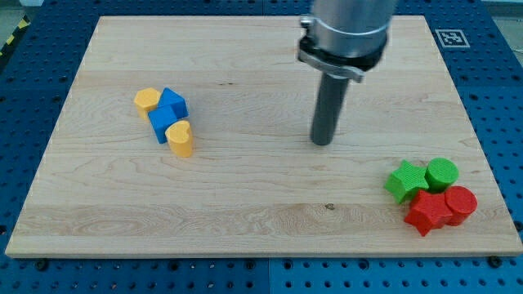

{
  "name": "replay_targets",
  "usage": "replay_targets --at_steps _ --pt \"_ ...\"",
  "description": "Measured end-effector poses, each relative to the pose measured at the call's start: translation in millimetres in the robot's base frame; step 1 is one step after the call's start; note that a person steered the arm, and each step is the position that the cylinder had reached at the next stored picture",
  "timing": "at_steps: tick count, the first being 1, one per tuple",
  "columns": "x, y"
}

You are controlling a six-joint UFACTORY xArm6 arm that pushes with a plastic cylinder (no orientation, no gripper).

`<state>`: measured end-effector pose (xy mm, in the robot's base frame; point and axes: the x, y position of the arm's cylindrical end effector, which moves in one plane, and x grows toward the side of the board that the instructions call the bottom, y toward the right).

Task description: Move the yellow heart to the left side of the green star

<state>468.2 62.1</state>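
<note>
Heart sits far from star.
My bare tip, mid-board, holding nothing, should get behind its left-edge side.

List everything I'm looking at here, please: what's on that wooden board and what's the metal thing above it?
yellow heart: one, yellow, view's left, touching the blue cube
blue blocks: two, blue, a cube and a triangle, view's left
yellow hexagon: one, yellow-orange, at the blue cube's upper left
green star: one, green, view's lower right
green cylinder: one, green, right of the star
red star: one, red, below the green star
red cylinder: one, red, rightmost
wooden board: one, pale wood, on a blue pegboard table
my tip: one dark rod end, mid-board, apart from all blocks
</note>
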Motion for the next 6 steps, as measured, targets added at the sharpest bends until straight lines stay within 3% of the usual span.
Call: replay_targets --at_steps 2,4,6 --pt "2.4 -98.2" --pt "54.7 -158.3" --pt "18.1 -202.2"
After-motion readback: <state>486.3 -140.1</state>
